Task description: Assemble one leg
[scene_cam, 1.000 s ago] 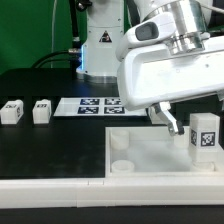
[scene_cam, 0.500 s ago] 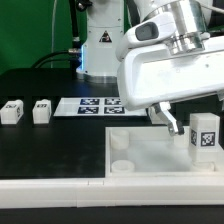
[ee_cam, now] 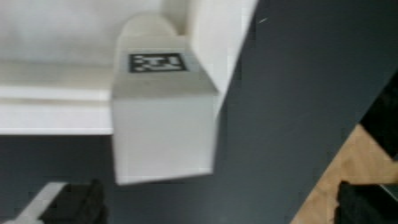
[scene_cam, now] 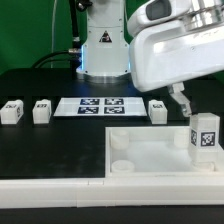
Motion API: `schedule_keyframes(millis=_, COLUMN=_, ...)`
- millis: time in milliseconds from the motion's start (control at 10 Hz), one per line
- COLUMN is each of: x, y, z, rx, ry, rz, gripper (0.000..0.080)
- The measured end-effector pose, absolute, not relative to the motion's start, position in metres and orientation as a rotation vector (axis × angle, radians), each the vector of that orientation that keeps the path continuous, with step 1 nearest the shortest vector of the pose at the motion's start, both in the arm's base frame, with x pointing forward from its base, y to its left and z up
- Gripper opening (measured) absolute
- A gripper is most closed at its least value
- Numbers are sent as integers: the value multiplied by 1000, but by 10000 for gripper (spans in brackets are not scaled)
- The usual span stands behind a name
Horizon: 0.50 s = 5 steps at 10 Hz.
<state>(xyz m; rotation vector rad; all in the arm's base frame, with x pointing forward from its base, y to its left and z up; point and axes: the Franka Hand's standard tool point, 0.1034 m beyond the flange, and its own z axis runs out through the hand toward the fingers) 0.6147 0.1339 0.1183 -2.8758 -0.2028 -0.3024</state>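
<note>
Leg (scene_cam: 204, 136) upright on panel (scene_cam: 150, 158), black tabletop (scene_cam: 50, 150)

The exterior view is lit brightly from above; the white panel (scene_cam: 150, 150) and the arm housing (scene_cam: 170, 50) are washed out by glare. The wrist view is dimmer and soft: the leg (ee_cam: 169, 110) is blurred, its untagged face shaded grey.

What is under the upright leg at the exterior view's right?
The leg stands on the white panel; a round socket shows around the leg's base.
</note>
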Motion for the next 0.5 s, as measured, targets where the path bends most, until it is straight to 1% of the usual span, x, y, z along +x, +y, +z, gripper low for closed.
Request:
schedule_keyframes(millis=100, x=615, y=134, z=116, rx=-2871, ry=-202, rz=-168, gripper=649)
schedule_keyframes(millis=200, x=616, y=130, z=111, rx=-2865, ry=-196, rz=-101, gripper=649)
schedule_keyframes(millis=300, x=610, y=125, z=104, rx=-2844, ry=-222, rz=40, gripper=649)
schedule_keyframes(millis=400, x=616, y=119, z=101, rx=-2833, ry=-229, rz=40, gripper=649)
schedule_keyframes(millis=500, x=615, y=120, z=101, rx=-2835, ry=-227, rz=39, gripper=649)
